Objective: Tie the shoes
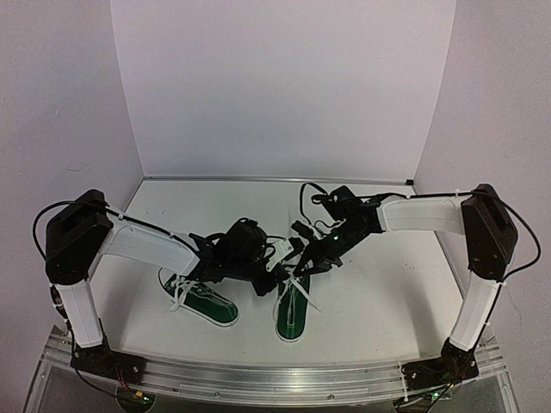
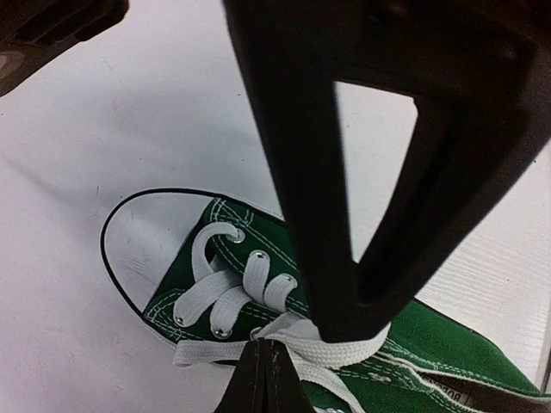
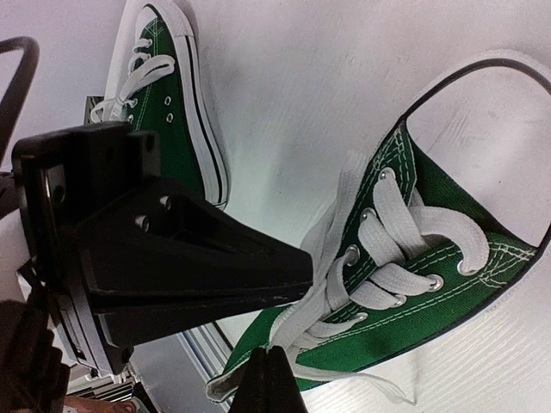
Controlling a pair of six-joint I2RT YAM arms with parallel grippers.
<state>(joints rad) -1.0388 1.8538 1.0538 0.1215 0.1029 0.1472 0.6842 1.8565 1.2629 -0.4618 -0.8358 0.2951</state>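
Top view alone gives the layout: 2 shoes on a white table, 2 arms meeting over the R shoe. The L shoe lies just beside it on the L-arm side, partly under that arm. Grip detail shows only in the wrist cams. L cam: L gripper has its fingers pressed together, tip touching a lace that crosses the R shoe's tongue. R cam: R gripper is likewise pressed together, tip at the loose lace on the same shoe's side. Can't tell if lace is actually caught between either pair. Each wrist cam also shows the other gripper close above the R shoe as a big matte black block; seen from the L cam it's a triangular frame w/ an open middle. Only the R cam shows both shoes at once. Materials: green canvas w/ white contrast stitching, flat woven white laces through small metal eyelets, and a smooth white rubber toe cap edged by a thin black line. Table looks smooth, faintly grained.
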